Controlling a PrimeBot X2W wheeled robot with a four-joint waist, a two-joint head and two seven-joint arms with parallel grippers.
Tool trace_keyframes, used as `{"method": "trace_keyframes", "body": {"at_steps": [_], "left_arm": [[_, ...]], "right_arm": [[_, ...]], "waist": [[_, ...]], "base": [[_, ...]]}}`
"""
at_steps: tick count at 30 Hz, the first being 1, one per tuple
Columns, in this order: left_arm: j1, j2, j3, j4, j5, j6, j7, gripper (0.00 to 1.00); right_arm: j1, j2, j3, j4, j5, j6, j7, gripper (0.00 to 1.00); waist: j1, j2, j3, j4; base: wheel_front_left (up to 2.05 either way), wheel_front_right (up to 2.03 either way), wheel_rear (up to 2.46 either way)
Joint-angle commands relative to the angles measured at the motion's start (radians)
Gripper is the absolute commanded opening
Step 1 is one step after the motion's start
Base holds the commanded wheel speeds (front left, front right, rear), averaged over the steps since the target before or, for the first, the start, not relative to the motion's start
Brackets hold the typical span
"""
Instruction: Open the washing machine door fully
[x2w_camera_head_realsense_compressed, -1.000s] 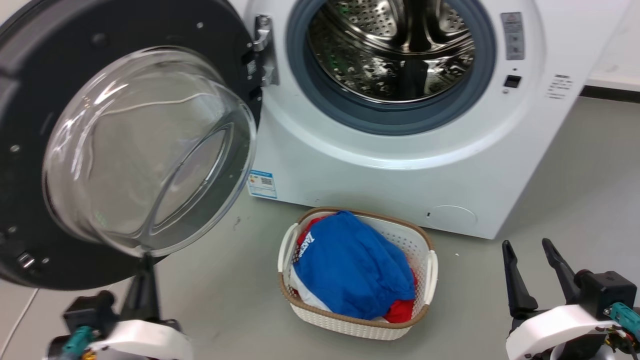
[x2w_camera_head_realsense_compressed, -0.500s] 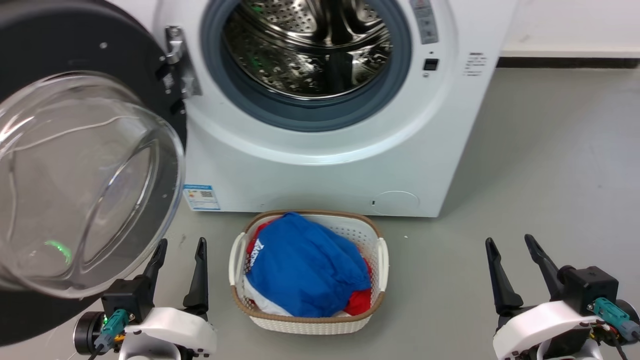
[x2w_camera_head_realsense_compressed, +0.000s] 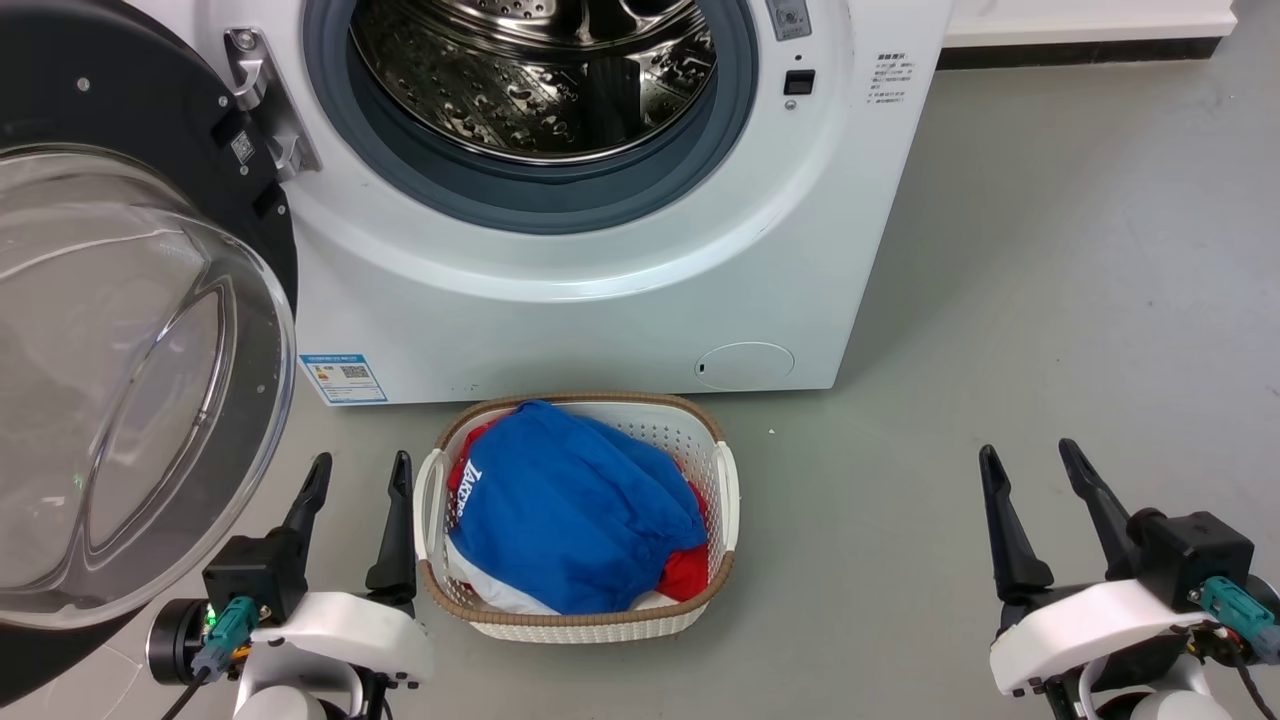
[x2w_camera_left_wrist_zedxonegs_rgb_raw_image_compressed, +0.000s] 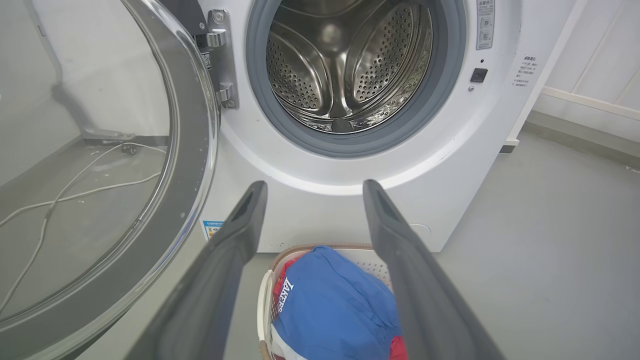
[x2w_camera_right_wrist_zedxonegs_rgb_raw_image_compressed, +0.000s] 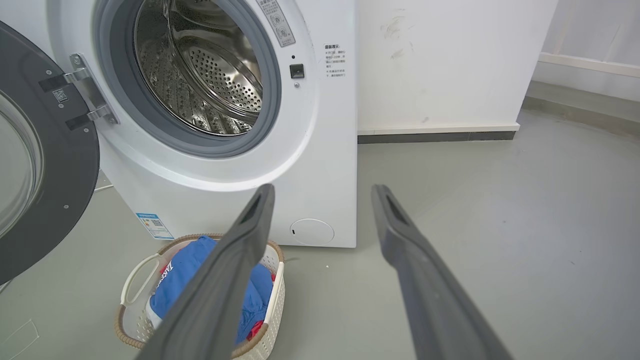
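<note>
The washing machine door (x2w_camera_head_realsense_compressed: 130, 330) stands swung wide open to the left on its metal hinge (x2w_camera_head_realsense_compressed: 262, 100), black-rimmed with a bulging clear glass bowl. The same door (x2w_camera_left_wrist_zedxonegs_rgb_raw_image_compressed: 125, 165) (x2w_camera_right_wrist_zedxonegs_rgb_raw_image_compressed: 45, 165) fills the left side of both wrist views. Beside it the steel drum (x2w_camera_head_realsense_compressed: 530, 70) lies exposed inside its grey gasket. My left gripper (x2w_camera_head_realsense_compressed: 360, 465) is open, low at the left, just right of the door's lower rim and apart from it. My right gripper (x2w_camera_head_realsense_compressed: 1030, 450) is open over bare floor at the lower right. Neither holds anything.
A white laundry basket (x2w_camera_head_realsense_compressed: 725, 480) with blue and red clothes sits on the grey floor in front of the machine, between my grippers. A white wall with a dark baseboard (x2w_camera_right_wrist_zedxonegs_rgb_raw_image_compressed: 435, 136) runs right of the machine. Cables (x2w_camera_left_wrist_zedxonegs_rgb_raw_image_compressed: 75, 190) show through the door glass.
The head camera has turned and dipped, shifting the whole scene left and up. My left gripper has come out from under the door's lower rim, and both fingers now show beside the basket.
</note>
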Motion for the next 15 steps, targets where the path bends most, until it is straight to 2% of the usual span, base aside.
{"method": "trace_keyframes", "body": {"at_steps": [1, 15], "left_arm": [[-0.009, 0.002, 0.001, 0.002, 0.0, 0.003, -0.007, 1.0], [-0.015, -0.004, 0.004, 0.01, -0.009, -0.004, -0.019, 1.0]], "right_arm": [[-0.01, 0.001, 0.001, 0.0, -0.002, 0.0, -0.006, 1.0], [-0.021, 0.001, 0.0, 0.005, -0.008, 0.0, -0.006, 1.0]], "waist": [[0.0, -0.0001, 0.003, 0.001], [0.0, -0.0001, 0.017, 0.007]], "base": [[0.0, 0.0, 0.0], [0.0, 0.0, 0.0]]}}
